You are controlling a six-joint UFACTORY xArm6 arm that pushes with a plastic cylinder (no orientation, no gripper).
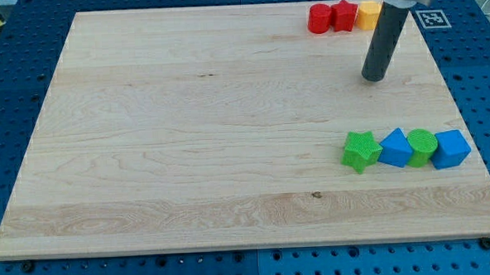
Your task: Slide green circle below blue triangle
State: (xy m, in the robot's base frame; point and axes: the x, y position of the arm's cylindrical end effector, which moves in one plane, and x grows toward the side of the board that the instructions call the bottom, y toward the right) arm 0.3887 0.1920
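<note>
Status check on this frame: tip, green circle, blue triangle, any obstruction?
My tip over bare wood beyond the row, touching nothing. Green circle block wedged between blue triangle block and blue cube block. Green star block at row's left end.

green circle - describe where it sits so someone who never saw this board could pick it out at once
On the wooden board, look near the view's right edge for a row of four blocks. The green circle is third from the view's left, wedged between the blue triangle and blue cube; the green star is spiky, not round.
</note>
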